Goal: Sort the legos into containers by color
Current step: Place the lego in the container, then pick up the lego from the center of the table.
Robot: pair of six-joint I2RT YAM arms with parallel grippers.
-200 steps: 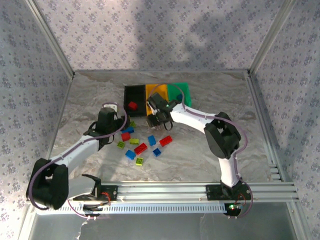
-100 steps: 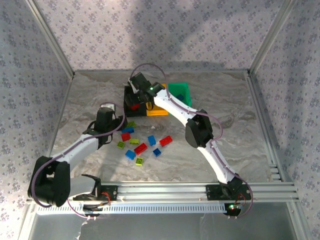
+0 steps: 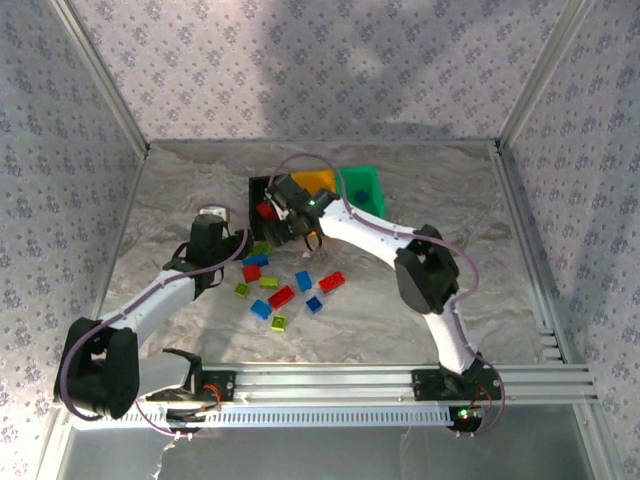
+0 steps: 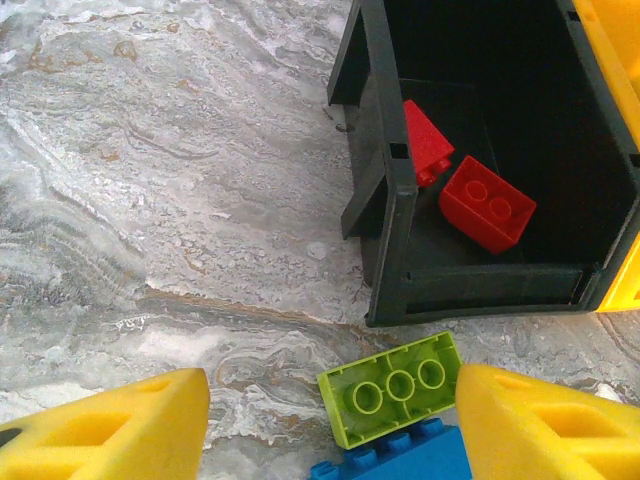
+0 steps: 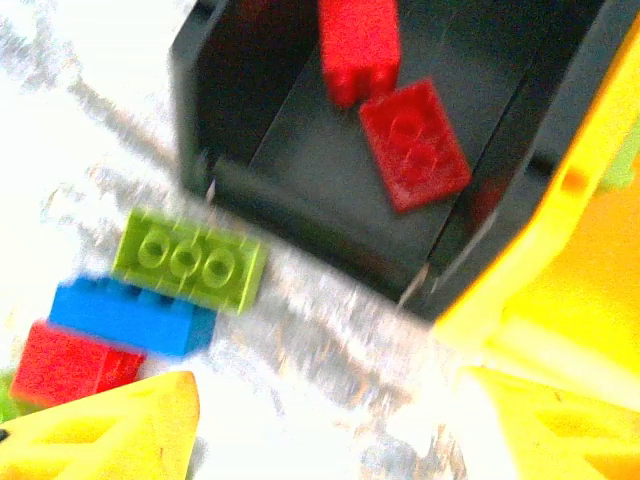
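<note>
The left gripper [image 4: 330, 425] hovers with fingers spread, a lime brick [image 4: 395, 385] showing between them, just before the black bin [image 4: 390, 190]. That bin holds two red bricks [image 4: 487, 203]. The right gripper [image 5: 330, 430] hangs near that bin, fingers spread and empty. More bricks [image 3: 290, 290] lie loose on the table [image 3: 180, 190].

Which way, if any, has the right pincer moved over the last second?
Yes: the right pincer went leftward, from in front of the orange-yellow plastic bin to the near edge of the black plastic bin.
</note>
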